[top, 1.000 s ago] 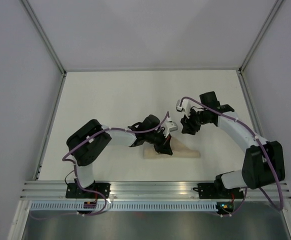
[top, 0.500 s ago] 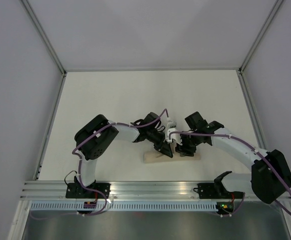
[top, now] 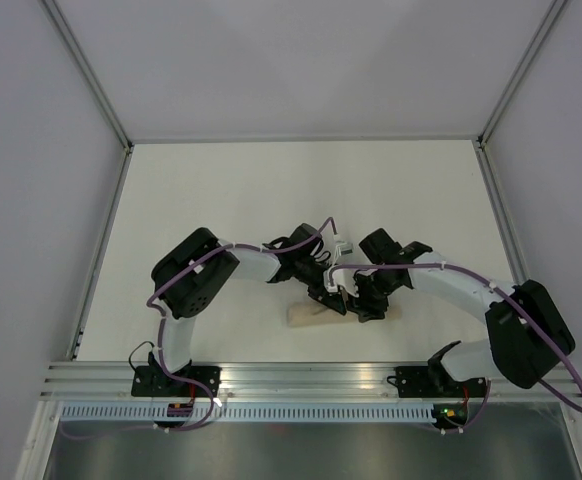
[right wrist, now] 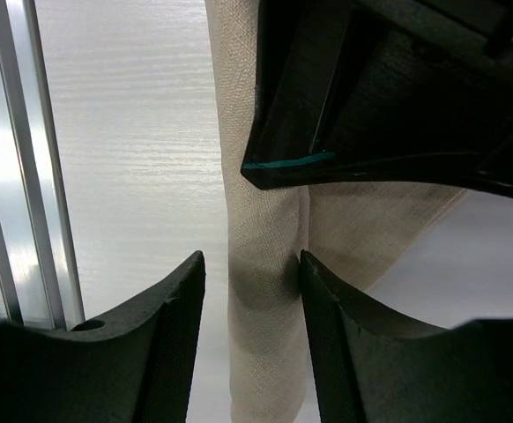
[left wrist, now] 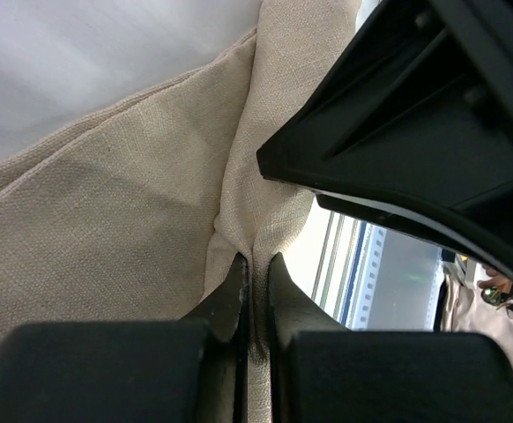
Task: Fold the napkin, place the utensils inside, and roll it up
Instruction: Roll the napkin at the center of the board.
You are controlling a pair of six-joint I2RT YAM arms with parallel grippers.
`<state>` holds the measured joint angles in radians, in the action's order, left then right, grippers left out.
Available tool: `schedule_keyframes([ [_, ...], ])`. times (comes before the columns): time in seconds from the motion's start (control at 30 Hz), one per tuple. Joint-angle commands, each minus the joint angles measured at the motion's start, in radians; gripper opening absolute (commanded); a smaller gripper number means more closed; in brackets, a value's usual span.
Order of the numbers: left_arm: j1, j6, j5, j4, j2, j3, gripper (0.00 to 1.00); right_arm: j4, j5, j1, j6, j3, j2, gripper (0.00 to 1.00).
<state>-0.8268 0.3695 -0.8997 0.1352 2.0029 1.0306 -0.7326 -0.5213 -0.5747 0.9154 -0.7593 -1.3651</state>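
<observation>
The napkin [top: 309, 316] lies as a narrow tan roll near the table's front edge. My left gripper [top: 333, 298] is over its middle and is shut on a pinched ridge of the napkin [left wrist: 239, 150], the fingertips [left wrist: 235, 284] almost touching. My right gripper [top: 364, 307] sits right beside it, open, its jaws straddling the rolled napkin [right wrist: 261, 264]. The right-hand finger [right wrist: 327, 300] touches the cloth and the left-hand finger stands off it. The left gripper's black body [right wrist: 389, 97] fills the top of the right wrist view. The utensils are hidden.
An aluminium rail [top: 301, 375] runs along the table's near edge, just in front of the napkin, and shows as the rail [right wrist: 27, 176] in the right wrist view. White enclosure walls [top: 31, 150] bound the table on three sides.
My right arm has swung in from the back right and come down onto the napkin next to the left gripper. The left gripper has stayed in place, still pinching the cloth.
</observation>
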Motion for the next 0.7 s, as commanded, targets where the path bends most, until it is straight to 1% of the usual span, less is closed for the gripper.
schedule_keyframes([
  [0.0, 0.0, 0.026, 0.105, -0.083, 0.051, 0.003, 0.02, 0.018, -0.017, -0.007, 0.002, 0.002, -0.04, 0.52],
  [0.03, -0.001, 0.026, 0.114, -0.083, 0.047, 0.003, 0.03, 0.021, -0.016, -0.008, -0.001, 0.002, -0.049, 0.5],
  [0.13, 0.0, 0.026, 0.14, -0.086, 0.033, 0.003, 0.04, 0.042, -0.011, -0.007, -0.01, 0.002, -0.092, 0.4],
  [0.17, 0.0, 0.026, 0.156, -0.088, 0.03, -0.001, 0.05, 0.047, -0.011, -0.008, -0.019, 0.0, -0.112, 0.31],
  [0.2, 0.0, 0.026, 0.166, -0.091, 0.022, -0.003, 0.06, 0.05, -0.011, -0.008, -0.023, -0.002, -0.121, 0.27],
  [0.27, 0.0, 0.029, 0.194, -0.089, -0.002, -0.013, 0.11, 0.048, -0.014, -0.008, -0.023, -0.006, -0.14, 0.18],
  [0.3, 0.002, 0.031, 0.229, -0.088, -0.012, -0.017, 0.13, 0.047, -0.017, -0.005, -0.02, -0.011, -0.155, 0.17],
  [0.4, 0.009, 0.072, 0.292, -0.056, -0.067, -0.05, 0.23, 0.024, -0.031, 0.002, -0.004, -0.032, -0.186, 0.15],
  [0.43, 0.018, 0.084, 0.3, -0.01, -0.084, -0.064, 0.26, 0.004, -0.037, 0.007, 0.003, -0.04, -0.196, 0.14],
  [0.57, 0.043, 0.163, 0.387, 0.062, -0.165, -0.141, 0.34, -0.073, -0.091, 0.065, 0.057, -0.115, -0.288, 0.12],
  [0.67, 0.06, 0.177, 0.442, 0.107, -0.236, -0.188, 0.39, -0.139, -0.114, 0.117, 0.102, -0.159, -0.368, 0.12],
])
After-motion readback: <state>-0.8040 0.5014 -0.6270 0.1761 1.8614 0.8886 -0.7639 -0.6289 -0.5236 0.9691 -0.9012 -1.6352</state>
